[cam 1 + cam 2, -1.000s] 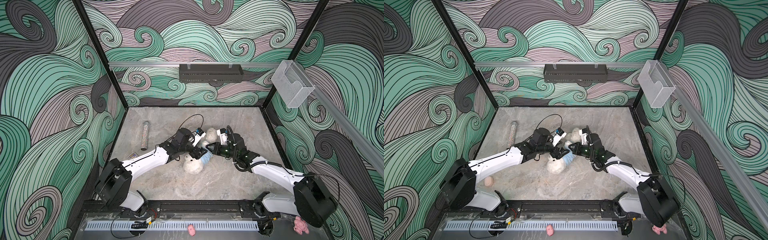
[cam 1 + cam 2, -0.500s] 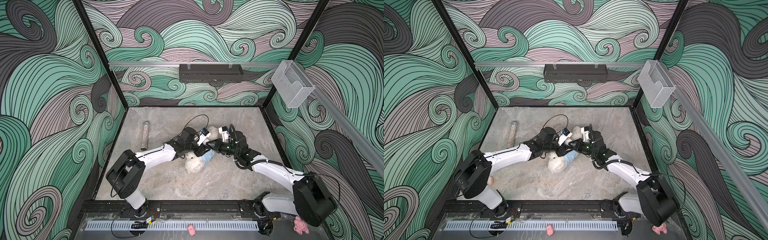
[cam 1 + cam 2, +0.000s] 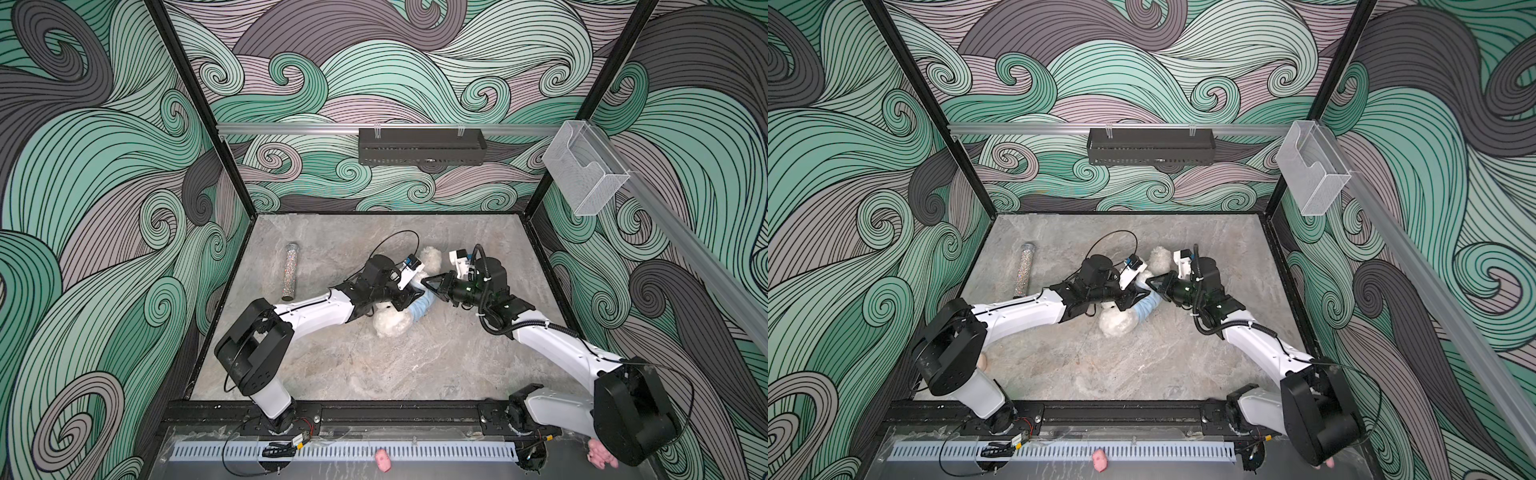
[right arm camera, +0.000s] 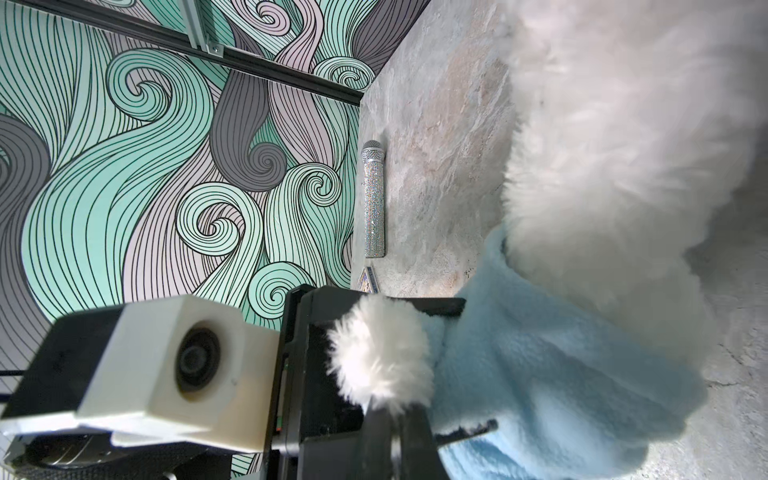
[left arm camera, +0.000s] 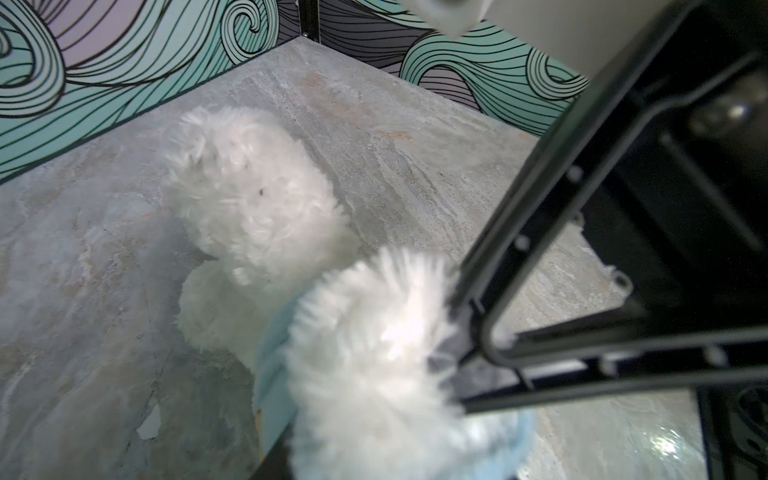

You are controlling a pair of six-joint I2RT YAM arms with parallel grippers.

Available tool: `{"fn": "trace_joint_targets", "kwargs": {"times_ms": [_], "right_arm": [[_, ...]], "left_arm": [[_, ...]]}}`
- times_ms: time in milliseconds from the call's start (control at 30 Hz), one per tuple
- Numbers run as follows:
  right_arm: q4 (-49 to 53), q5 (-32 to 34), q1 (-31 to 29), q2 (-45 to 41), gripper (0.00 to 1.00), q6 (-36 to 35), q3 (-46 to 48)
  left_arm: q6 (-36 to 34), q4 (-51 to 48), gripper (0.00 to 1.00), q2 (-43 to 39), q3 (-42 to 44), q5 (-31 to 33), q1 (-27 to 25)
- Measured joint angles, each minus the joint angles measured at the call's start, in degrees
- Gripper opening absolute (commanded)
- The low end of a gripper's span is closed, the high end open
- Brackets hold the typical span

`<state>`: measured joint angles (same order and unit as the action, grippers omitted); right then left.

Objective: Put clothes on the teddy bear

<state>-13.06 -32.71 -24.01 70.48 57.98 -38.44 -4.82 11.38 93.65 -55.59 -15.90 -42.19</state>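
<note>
The teddy bear (image 3: 390,326) is laid on the bench (image 3: 374,374) between both arms. Its paw (image 4: 378,353) is poked out of the blue sleeve (image 4: 540,353), straight toward the shut right end effector (image 4: 395,415). The sleeve is squeezed by the half-closed left end effector (image 4: 478,365).

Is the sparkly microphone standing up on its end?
No, the sparkly microphone lies flat on the table, off to the side of the teddy bear.
</note>
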Motion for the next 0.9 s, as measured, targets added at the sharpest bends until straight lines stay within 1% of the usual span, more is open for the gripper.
{"fn": "trace_joint_targets", "kwargs": {"times_ms": [167, 267, 333, 400, 533, 733, 800, 867, 900], "right_arm": [[0.04, -0.72, 1.16, -0.17, 0.00, -0.07, 0.00], [-0.04, -0.72, 1.16, -0.17, 0.00, -0.55, 0.17], [-0.83, -0.74, 1.16, -0.17, 0.00, -1.20, 1.03], [-1.66, -0.74, 1.16, -0.17, 0.00, -2.49, 2.58], [-3.50, 0.57, 0.33, -0.17, 0.05, -7.15, 7.06], [-6.45, 4.37, -3.56, 0.09, 0.13, -13.07, 13.53], [-5.95, 6.40, -4.57, -0.20, 0.16, -14.86, 15.04], [-4.17, 8.74, -5.44, -0.98, 0.18, -16.55, 16.79], [-2.99, 9.66, -5.77, -1.44, 0.22, -17.25, 17.46]], "left_arm": [[-3.67, 0.15, 0.46, -0.11, 0.20, 3.96, -0.33], [-5.07, 0.02, 0.46, -0.11, 0.20, 4.98, -0.52], [-5.68, -0.39, 0.48, -0.11, 0.20, 5.55, -0.66], [-6.23, -1.31, 0.54, -0.11, 0.20, 6.12, -0.72], [-7.17, -4.87, 0.67, -0.13, 1.14, 6.54, -0.72], [-6.12, -11.37, 0.82, -2.40, 3.89, 4.07, -0.22], [-4.81, -12.98, 0.97, -4.13, 4.28, 3.26, 0.24], [-2.95, -14.25, 0.99, -6.71, 4.39, 2.67, 0.87], [-2.05, -14.51, 0.99, -7.91, 4.39, 2.49, 1.05]]}}
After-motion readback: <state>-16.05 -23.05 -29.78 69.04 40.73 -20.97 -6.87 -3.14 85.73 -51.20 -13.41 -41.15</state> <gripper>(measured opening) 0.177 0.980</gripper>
